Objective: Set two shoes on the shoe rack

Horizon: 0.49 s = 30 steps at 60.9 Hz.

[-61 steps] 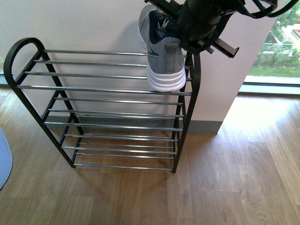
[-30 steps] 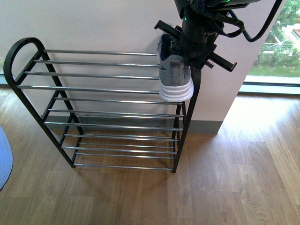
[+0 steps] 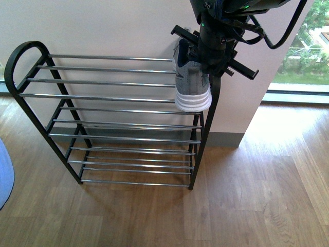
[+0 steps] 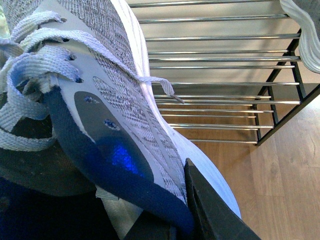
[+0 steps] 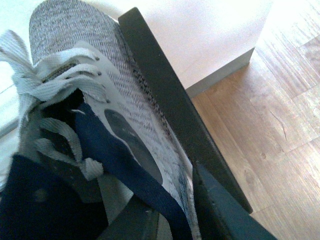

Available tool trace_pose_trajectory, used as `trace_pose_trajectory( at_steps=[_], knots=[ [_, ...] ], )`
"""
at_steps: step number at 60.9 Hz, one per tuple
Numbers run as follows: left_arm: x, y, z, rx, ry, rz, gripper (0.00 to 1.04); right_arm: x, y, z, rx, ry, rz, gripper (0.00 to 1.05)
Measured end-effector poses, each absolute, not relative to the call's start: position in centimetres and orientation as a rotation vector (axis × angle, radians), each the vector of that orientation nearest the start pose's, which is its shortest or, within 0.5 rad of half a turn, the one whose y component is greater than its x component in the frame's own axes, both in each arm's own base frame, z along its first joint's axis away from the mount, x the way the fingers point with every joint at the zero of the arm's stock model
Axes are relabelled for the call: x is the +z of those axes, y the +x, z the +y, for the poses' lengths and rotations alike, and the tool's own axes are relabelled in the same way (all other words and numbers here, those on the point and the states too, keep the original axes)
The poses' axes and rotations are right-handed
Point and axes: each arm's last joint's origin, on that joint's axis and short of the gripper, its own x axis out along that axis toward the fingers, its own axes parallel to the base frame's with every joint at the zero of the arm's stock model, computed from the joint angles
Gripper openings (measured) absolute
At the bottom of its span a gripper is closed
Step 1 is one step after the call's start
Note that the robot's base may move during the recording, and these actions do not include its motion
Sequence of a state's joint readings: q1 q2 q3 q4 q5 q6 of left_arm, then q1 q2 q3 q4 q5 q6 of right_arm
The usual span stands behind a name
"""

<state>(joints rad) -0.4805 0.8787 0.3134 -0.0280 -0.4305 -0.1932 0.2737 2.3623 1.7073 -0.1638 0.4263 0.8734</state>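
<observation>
The right end effector (image 3: 201, 57) is opening around the navy collar of the first shoe (image 3: 191, 85), a grey knit sneaker. The shoe is over the right end of the top tier of the shoe rack (image 3: 103, 96). The white heel sole faces the camera and overhangs the front chrome bar. Whether the sole touches the bars cannot be told. In the right wrist view the rack's black end post runs just beside the shoe's knit side. A smooth grey oval patch on that side is too blurred to read.

The left end effector (image 4: 177, 220) is outside the front view. In its wrist view it grips the second shoe (image 4: 115, 100) by the navy collar, with one dark finger (image 4: 210, 210) pressed against the lining. This shoe hangs apart from the rack, whose chrome tiers show beyond it. It has the same oval patch with nothing legible, and grey laces lie loose across the tongue.

Left of the first shoe, the top tier's bars run bare to the rounded left corner, and the lower tiers are bare too. The rack stands against a pale wall (image 3: 103, 25) on the wood floor (image 3: 247, 195). A window (image 3: 303, 62) lies to the right. A pale blue rounded shape (image 3: 4, 172) cuts into the floor at the left edge.
</observation>
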Motion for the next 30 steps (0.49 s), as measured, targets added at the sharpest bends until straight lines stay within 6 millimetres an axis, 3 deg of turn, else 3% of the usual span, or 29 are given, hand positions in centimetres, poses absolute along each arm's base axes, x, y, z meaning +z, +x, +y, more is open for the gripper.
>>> trace_pose_trajectory(
  at_steps=[16, 26, 30],
  knots=[
    [17.4, 15.5, -6.7, 0.003, 0.072, 0.534, 0.02, 15.8, 46.2, 12.5, -0.265, 0.549, 0.539, 0.66],
    [17.4, 15.5, -6.7, 0.003, 0.072, 0.534, 0.02, 18.5, 43.3, 12.5, -0.055, 0.534, 0.472, 0.92],
    [17.4, 15.5, -6.7, 0.003, 0.072, 0.534, 0.02, 19.2, 41.8, 12.2, 0.022, 0.513, 0.450, 0.97]
  ],
)
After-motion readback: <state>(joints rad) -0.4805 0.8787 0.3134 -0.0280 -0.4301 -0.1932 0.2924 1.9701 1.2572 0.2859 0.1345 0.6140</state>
